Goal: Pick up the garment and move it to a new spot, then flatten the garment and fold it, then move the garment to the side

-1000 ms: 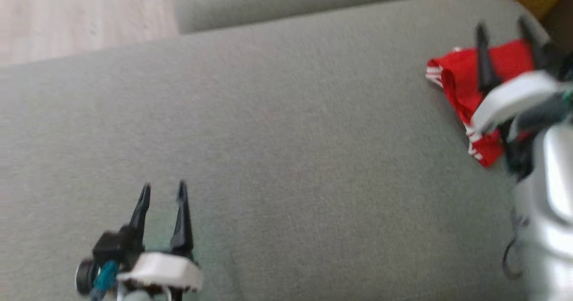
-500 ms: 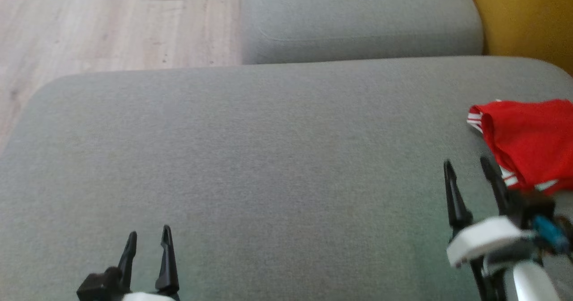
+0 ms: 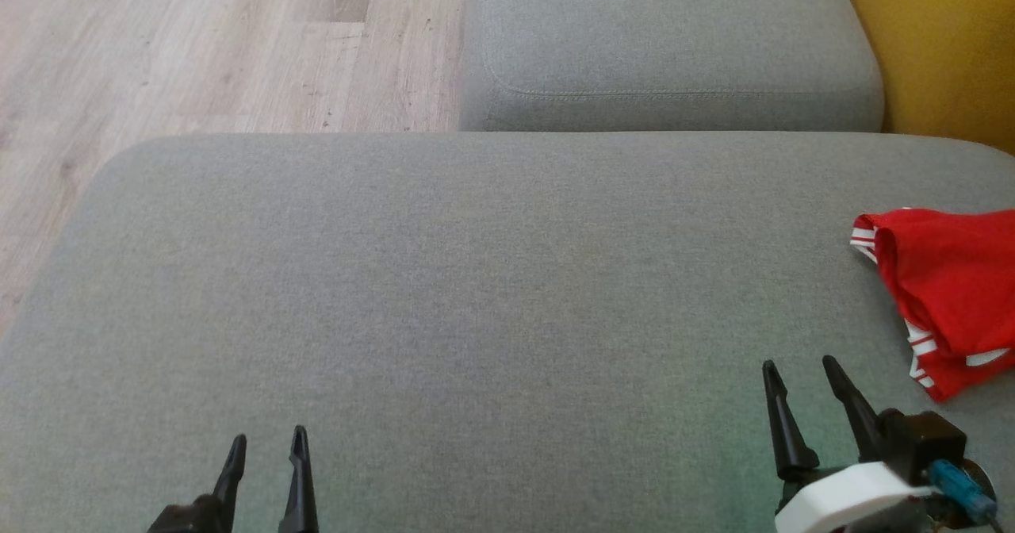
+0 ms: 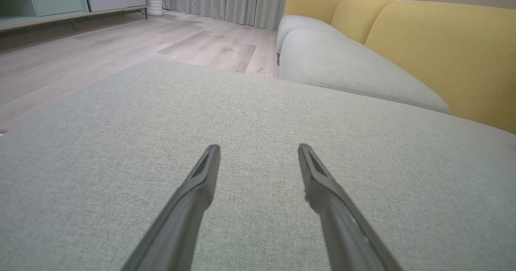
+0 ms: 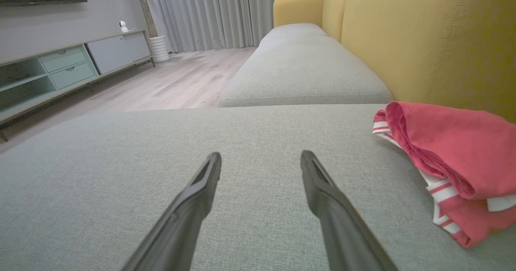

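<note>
Living room with a grey-and-yellow sofa
Grey seat cushions (image 3: 476,279) meet yellow backrests (image 5: 423,41); beyond lie a pale wood-plank floor (image 3: 198,41), grey curtains (image 5: 209,13) and a low sideboard (image 5: 60,69) with mint drawers.

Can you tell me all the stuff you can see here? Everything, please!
garment: one, red with white stripes, lying folded at the right edge of the big cushion
big cushion: one, grey, right in front of the robot
second cushion: one, grey, just beyond the big cushion
backrest: one row, yellow, along the right side of both cushions
floor: one, pale wood, left of the cushions
curtains: one set, grey, at the far end of the room
cabinet: one, low, with pale green drawers, by the far wall
left gripper: one, dark fingers, open, over the big cushion, lower left
right gripper: one, dark fingers, open, lower right, left of the garment, not touching it
</note>
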### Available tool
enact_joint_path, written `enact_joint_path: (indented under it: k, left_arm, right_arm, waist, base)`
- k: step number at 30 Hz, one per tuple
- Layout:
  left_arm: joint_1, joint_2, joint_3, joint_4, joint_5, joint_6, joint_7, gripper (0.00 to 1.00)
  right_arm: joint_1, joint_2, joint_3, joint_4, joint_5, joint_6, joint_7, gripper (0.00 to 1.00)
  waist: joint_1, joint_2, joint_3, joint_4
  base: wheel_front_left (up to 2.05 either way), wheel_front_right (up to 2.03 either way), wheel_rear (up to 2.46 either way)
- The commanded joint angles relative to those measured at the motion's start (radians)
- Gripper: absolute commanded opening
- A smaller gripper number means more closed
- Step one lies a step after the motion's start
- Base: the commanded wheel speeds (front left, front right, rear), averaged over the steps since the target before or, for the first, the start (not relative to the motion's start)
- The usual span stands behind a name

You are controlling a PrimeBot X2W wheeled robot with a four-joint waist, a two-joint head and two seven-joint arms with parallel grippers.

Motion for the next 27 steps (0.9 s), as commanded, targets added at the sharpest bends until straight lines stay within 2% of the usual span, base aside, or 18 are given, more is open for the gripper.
enact_joint_path:
  k: [1, 9, 10, 11, 15, 27]
  left_arm:
    - [-0.042, 0.019, 0.035, -0.032, 0.011, 0.006, -0.01, 1.0]
    - [-0.045, 0.019, 0.026, -0.037, 0.014, 0.023, 0.01, 1.0]
    - [-0.046, 0.016, 0.027, -0.04, 0.014, 0.026, 0.009, 0.0]
    - [0.0, -0.003, -0.004, -0.009, 0.007, 0.017, 0.018, 0.0]
    - [0.018, -0.027, -0.008, 0.04, 0.002, 0.016, 0.022, 0.0]
    - [-0.005, -0.053, 0.05, 0.047, -0.09, -0.026, 0.051, 0.0]
  right_arm:
    - [-0.032, -0.006, 0.024, -0.027, 0.008, 0.007, -0.014, 1.0]
    - [-0.038, -0.006, 0.04, -0.021, 0.012, 0.007, -0.028, 1.0]
    - [-0.038, -0.006, 0.041, -0.02, 0.013, 0.007, -0.03, 0.0]
    - [0.0, 0.0, 0.015, 0.013, 0.006, 0.0, -0.016, 0.0]
    - [0.011, 0.0, 0.016, 0.076, 0.012, -0.001, -0.014, 0.0]
    - [-0.015, -0.008, 0.01, 0.081, 0.163, 0.0, -0.004, 0.0]
  waist:
    - [0.0, 0.0, 0.0, 0.0]
    - [0.0, 0.0, 0.003, -0.007]
    - [0.0, 0.0, 0.004, -0.009]
    - [0.0, 0.0, 0.004, -0.008]
    - [0.0, 0.0, 0.004, -0.009]
    - [0.0, 0.0, 0.011, -0.017]
  base:
    - [0.0, 0.0, 0.0]
    - [0.0, 0.0, 0.0]
    - [0.0, 0.0, 0.0]
    - [0.0, 0.0, 0.0]
    - [0.0, 0.0, 0.0]
    - [0.0, 0.0, 0.0]
